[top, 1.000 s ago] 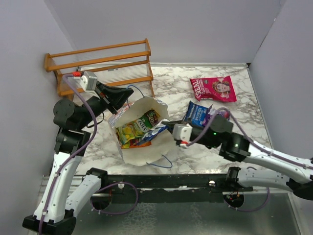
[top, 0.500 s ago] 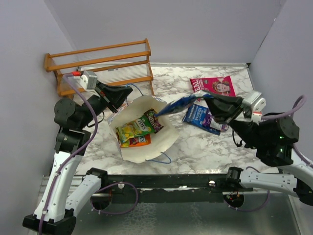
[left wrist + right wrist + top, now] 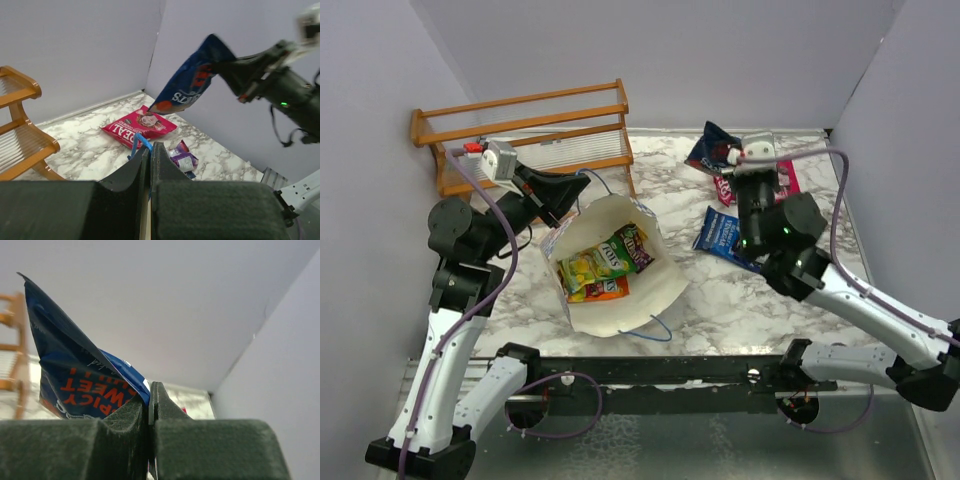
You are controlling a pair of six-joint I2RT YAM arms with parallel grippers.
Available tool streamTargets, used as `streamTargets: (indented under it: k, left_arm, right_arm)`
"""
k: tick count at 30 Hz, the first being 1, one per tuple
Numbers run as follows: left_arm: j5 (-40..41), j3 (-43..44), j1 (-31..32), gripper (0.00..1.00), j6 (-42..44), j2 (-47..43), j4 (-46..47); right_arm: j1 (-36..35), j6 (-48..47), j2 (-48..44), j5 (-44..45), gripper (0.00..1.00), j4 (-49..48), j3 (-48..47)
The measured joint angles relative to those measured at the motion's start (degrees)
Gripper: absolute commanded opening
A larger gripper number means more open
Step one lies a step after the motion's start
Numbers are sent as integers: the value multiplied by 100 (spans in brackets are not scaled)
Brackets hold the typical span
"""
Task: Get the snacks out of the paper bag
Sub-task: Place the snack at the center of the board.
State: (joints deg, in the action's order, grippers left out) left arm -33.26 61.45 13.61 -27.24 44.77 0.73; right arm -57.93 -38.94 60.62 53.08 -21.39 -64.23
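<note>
1. Cream-white paper carrier bag [image 3: 620, 312] lies lower centre of the top view on the marble surface [image 3: 840, 250], mouth open toward the camera.
2. Inside it are a yellow packet [image 3: 582, 268], a green packet [image 3: 620, 247] and a red-orange packet [image 3: 606, 289]. That's at least three; anything under them is hidden.
3. Left arm's fingers [image 3: 152, 150] are pressed together on the bag's thin blue cord handle [image 3: 140, 141]. My read is that they're propping the mouth open.
4. On the surface, right of the bag, is a flat blue packet [image 3: 720, 235]. A small dark purple packet [image 3: 184, 161] lies beside it; it shows in the left wrist view only, since the right arm covers it from above.
5. Further back, upper right, a magenta-pink packet [image 3: 140, 127] lies flat, partly behind the right arm.
6. Right arm's fingers [image 3: 151, 395] pinch a dark blue packet with orange print [image 3: 710, 145] by one corner. It's in the air at the upper right, over the magenta one's area, and not released yet.
7. Far upper left is a wooden rack [image 3: 520, 130], not involved.
8. Status, my estimate: about halfway. Three packets are out and one is in hand. Left to do: drop it, then fetch the yellow, green and red-orange ones.
</note>
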Motion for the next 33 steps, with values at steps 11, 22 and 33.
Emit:
streamTargets:
  k: [11, 22, 33]
  left_arm:
    - [15, 170, 2, 0, 85, -35, -267]
    - [15, 190, 2, 0, 107, -39, -297]
    - [13, 190, 2, 0, 105, -15, -297]
  right_arm:
    - [2940, 3442, 1102, -1888, 1, 2660, -63]
    - [3517, 5569, 1567, -5027, 1, 3064, 212]
    - [5755, 6981, 2129, -7482, 1, 2579, 1436]
